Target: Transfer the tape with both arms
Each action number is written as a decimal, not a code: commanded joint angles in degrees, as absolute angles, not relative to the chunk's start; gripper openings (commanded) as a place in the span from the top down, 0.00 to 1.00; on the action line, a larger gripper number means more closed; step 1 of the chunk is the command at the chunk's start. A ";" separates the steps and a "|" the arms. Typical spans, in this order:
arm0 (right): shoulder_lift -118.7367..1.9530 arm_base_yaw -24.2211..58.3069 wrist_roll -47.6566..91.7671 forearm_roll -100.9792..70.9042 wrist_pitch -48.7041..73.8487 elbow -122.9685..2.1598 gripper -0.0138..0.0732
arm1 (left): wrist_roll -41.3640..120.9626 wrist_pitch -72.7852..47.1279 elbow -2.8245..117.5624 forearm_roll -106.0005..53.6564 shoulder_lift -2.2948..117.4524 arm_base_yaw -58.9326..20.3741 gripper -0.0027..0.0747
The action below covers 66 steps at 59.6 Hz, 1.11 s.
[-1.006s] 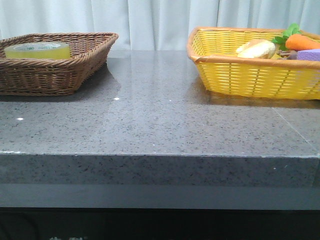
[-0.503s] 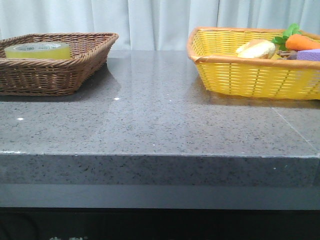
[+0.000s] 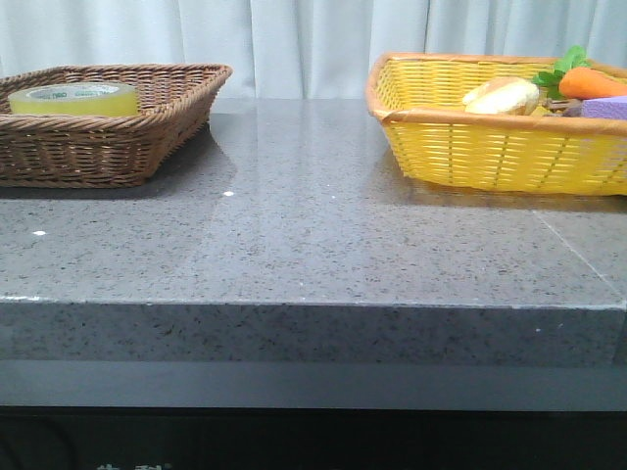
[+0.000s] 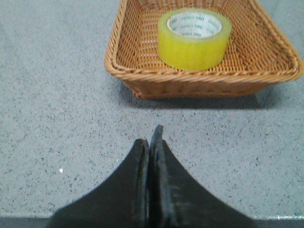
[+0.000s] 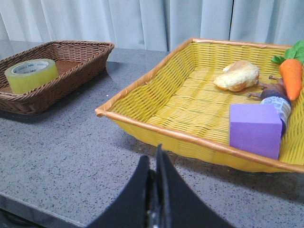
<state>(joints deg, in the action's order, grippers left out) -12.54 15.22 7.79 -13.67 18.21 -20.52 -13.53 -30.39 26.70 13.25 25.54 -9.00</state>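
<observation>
The tape (image 3: pixel 73 99), a wide yellow roll with a white core and green lettering, lies flat in the brown wicker basket (image 3: pixel 147 137) at the table's left. It also shows in the left wrist view, tape (image 4: pixel 194 38), and in the right wrist view, tape (image 5: pixel 30 74). My left gripper (image 4: pixel 151 137) is shut and empty, hovering over bare table well short of that basket (image 4: pixel 142 85). My right gripper (image 5: pixel 154 159) is shut and empty too, just in front of the yellow basket (image 5: pixel 142 126). Neither gripper appears in the front view.
The yellow basket (image 3: pixel 470 147) at the right holds a pale bread-like item (image 5: pixel 237 76), a carrot (image 5: pixel 291 76), a purple block (image 5: pixel 254 129) and a small bottle (image 5: pixel 278 100). Grey speckled table (image 3: pixel 313 235) lies between the baskets. White curtains hang behind.
</observation>
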 commanded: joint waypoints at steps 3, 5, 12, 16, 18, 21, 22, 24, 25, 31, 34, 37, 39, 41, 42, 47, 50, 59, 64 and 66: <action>-13.04 14.83 7.96 -14.10 14.18 -21.97 0.95 | -14.01 -25.73 27.97 13.56 25.79 -9.37 0.99; -13.04 14.83 7.96 -14.10 14.18 -21.97 0.95 | -14.01 -25.73 27.97 13.56 25.79 -9.37 0.99; -13.04 14.83 7.96 -14.10 14.18 -21.97 0.95 | -14.01 -25.19 27.97 13.56 25.79 -9.37 0.99; -13.04 14.83 7.96 -14.10 14.18 -21.97 0.95 | -14.01 -25.19 27.97 13.56 25.79 -9.37 0.99; -13.04 14.83 7.96 -14.10 14.18 -21.97 0.95 | -14.01 -25.19 27.81 13.56 25.34 -9.37 0.99; -13.04 14.83 7.96 -14.10 14.18 -21.97 0.95 | -14.01 -24.42 27.37 12.82 24.08 -9.37 0.99; -13.04 14.83 7.96 -14.10 14.18 -21.97 0.95 | -14.01 -24.06 27.07 12.58 23.35 -9.37 0.99; -13.04 14.83 7.96 -14.10 14.18 -21.97 0.95 | -14.01 -23.52 26.54 12.20 22.01 -9.27 0.99; -13.04 14.83 7.96 -14.10 14.18 -21.97 0.95 | -14.01 -23.38 26.25 11.76 21.43 -9.27 0.99; -13.04 14.83 7.96 -14.10 14.18 -21.97 0.95 | -13.91 -21.65 23.19 8.35 16.10 -9.27 0.99; -13.04 14.83 7.96 -14.10 14.18 -21.97 0.95 | -13.64 -21.20 21.25 7.12 13.60 -9.27 0.99; -13.04 14.83 7.96 -14.10 14.18 -21.97 0.95 | -12.22 -20.57 18.17 5.52 10.50 -9.27 0.99; -13.04 14.83 7.96 -14.10 14.18 -21.97 0.95 | -11.97 -20.57 16.65 4.91 8.73 -9.27 0.99; -13.04 14.83 7.96 -14.10 14.18 -21.97 0.95 | -11.97 -20.42 15.12 4.56 6.58 -9.27 0.99; -13.04 14.83 7.96 -14.10 14.18 -21.97 0.95 | -11.97 -20.28 14.20 4.37 5.87 -9.27 0.99; -13.04 14.83 7.96 -14.10 14.18 -21.97 0.95 | -11.68 -17.76 10.53 3.15 1.85 -8.04 0.99; -13.04 14.83 7.96 -14.10 14.18 -21.97 0.95 | -10.49 -16.21 8.17 1.20 -0.41 -6.47 0.99; -13.04 14.83 7.96 -14.10 14.26 -21.97 0.95 | -9.29 -12.03 3.10 -0.78 -1.54 -2.48 0.99; -13.04 14.83 7.96 -14.10 14.26 -21.97 0.95 | -9.29 -9.23 0.62 -0.78 -1.54 -1.95 0.99; -13.04 14.83 7.96 -14.10 14.26 -21.97 0.95 | -9.29 -8.03 -0.33 -0.78 -1.54 -1.95 0.99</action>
